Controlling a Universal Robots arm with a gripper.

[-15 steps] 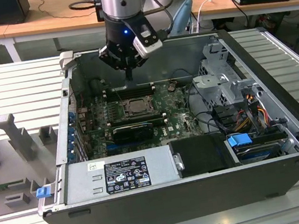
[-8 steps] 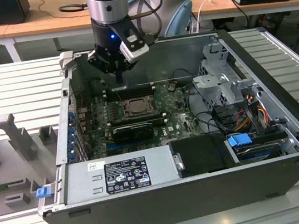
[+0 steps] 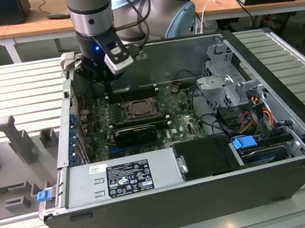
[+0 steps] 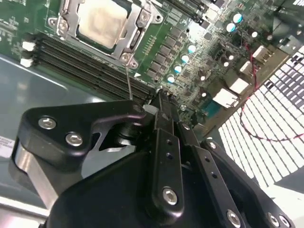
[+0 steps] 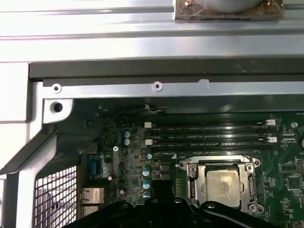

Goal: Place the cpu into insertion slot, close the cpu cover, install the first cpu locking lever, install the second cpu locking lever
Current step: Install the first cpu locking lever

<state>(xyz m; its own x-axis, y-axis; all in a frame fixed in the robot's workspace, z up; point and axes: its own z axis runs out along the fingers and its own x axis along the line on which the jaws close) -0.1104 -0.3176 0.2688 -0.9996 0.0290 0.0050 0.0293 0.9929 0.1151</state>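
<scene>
The tool (image 4: 159, 95) hangs beside the insertion slot (image 3: 138, 108) at frame centre, clenched on nothing visible. The cpu (image 5: 224, 185) sits seated under the closed cpu cover (image 5: 192, 186); the locking-lever step appears current, demanding precise hooking.

In the first wrist view, the black pincer body (image 5: 161, 213) hides the grey metal hinged cpu cover (image 5: 222, 186)'s near edge.

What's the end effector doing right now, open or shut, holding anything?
End effector: fingers look shut together, nothing held. It hovers over the motherboard beside the memory slots; the cpu already sits in the insertion slot.
</scene>
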